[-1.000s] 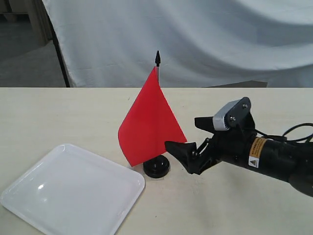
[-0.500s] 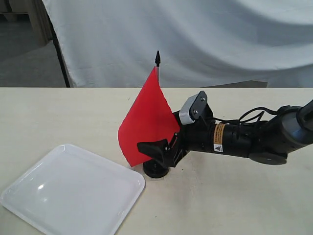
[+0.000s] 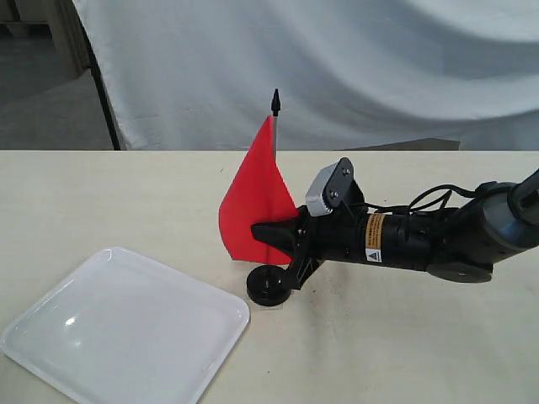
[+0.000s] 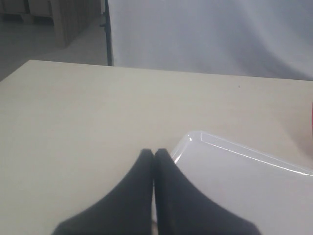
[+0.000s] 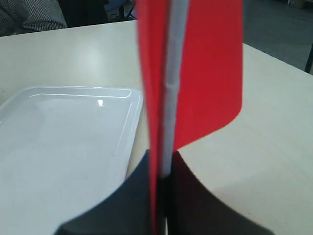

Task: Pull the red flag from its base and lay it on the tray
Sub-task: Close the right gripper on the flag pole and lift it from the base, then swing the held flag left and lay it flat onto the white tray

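Step in hand: extraction. Right end effector (image 5: 162, 164) pinched narrow on the thin silver-grey pole of the red flag (image 3: 253, 215), just above the base (image 3: 269, 287), centre frame. The pole foot is still in the socket.

Next: pull straight up along the pole (base looks light, may ride along), then carry to lower left and lay flat on the tray (image 3: 126, 328).

Cloth matte, folded. Base round, glossy black. Tray glossy white, raised rim.

Left end effector (image 4: 154, 159) pressed together, empty, by a tray corner.
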You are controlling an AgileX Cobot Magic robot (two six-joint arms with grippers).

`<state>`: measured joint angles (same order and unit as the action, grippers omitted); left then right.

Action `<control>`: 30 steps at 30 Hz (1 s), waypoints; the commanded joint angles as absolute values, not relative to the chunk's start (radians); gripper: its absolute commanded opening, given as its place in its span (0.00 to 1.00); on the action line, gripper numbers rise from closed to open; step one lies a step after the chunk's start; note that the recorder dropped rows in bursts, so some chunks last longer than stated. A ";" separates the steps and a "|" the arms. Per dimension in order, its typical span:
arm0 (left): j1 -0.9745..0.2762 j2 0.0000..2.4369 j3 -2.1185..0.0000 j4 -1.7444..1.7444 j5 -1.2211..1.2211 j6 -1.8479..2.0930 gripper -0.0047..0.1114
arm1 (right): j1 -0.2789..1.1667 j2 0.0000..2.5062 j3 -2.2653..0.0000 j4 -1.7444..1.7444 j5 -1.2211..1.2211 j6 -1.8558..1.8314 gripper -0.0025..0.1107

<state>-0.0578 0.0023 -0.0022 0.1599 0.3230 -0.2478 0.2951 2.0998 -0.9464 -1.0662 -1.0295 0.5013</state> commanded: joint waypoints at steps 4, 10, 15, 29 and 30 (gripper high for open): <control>-0.062 0.000 0.000 0.160 0.321 -0.246 0.04 | 0.295 2.102 -0.950 -1.086 -1.083 0.508 0.02; -0.062 0.000 0.000 0.160 0.321 -0.246 0.04 | 0.290 1.997 -0.908 -1.079 -1.136 0.509 0.02; -0.062 0.000 0.000 0.160 0.321 -0.246 0.04 | 0.290 1.839 -0.837 -1.053 -1.143 0.500 0.02; -0.062 0.000 0.000 0.160 0.321 -0.246 0.04 | 0.435 1.726 -0.837 -0.908 -0.746 0.499 0.02; -0.062 0.000 0.000 0.160 0.321 -0.246 0.04 | 0.461 1.726 -0.851 -0.904 -0.665 0.504 0.02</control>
<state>-0.0578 0.0023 -0.0022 0.1599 0.3230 -0.2478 0.4037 1.7349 -0.8241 -0.9483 -0.8207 0.5132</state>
